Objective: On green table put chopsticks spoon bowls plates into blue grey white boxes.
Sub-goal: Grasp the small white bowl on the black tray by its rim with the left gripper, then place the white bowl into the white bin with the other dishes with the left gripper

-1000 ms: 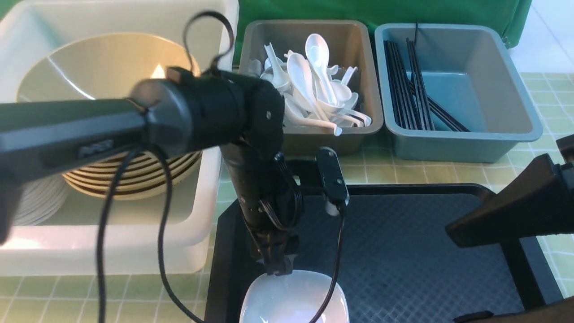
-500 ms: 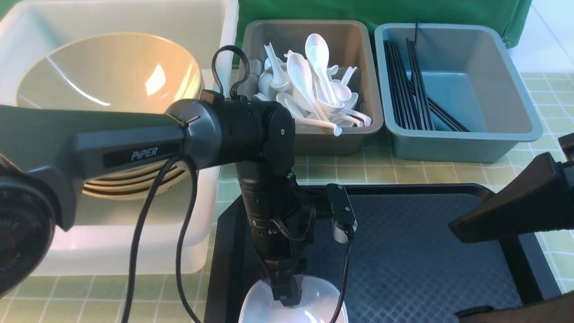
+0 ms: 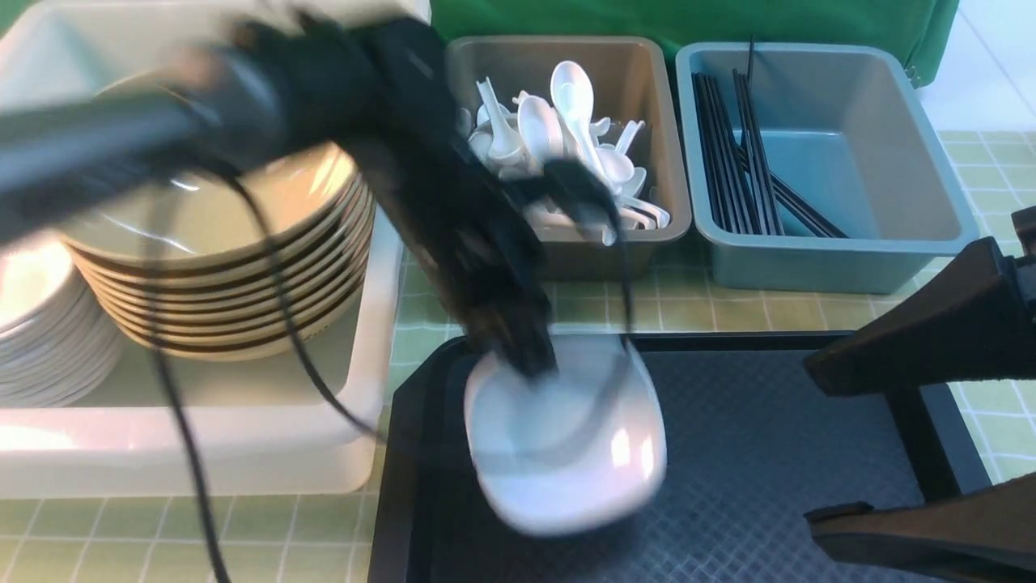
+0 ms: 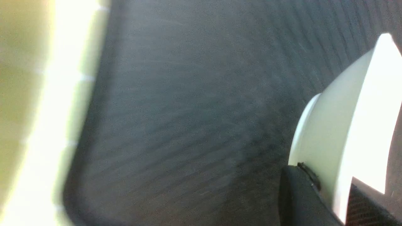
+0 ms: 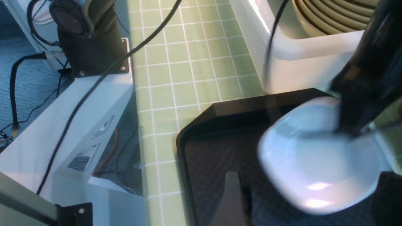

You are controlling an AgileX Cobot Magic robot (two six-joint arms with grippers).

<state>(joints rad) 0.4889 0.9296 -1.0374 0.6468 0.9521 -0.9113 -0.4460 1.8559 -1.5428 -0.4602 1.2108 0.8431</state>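
Because the left gripper (image 3: 530,364) pinches only the rim of the white bowl (image 3: 566,453), which hangs tilted over the black tray (image 3: 769,453) near the white box (image 3: 380,324), we judge a fast swing could let it slip or clip the box wall. The right gripper (image 3: 813,445) stands off to the side, jaws wide and empty.

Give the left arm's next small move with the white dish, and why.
Probably carry it left over the white box: the left gripper pinches the rim of the white dish, it looks lifted off the black tray, and white plates are stacked in that box.
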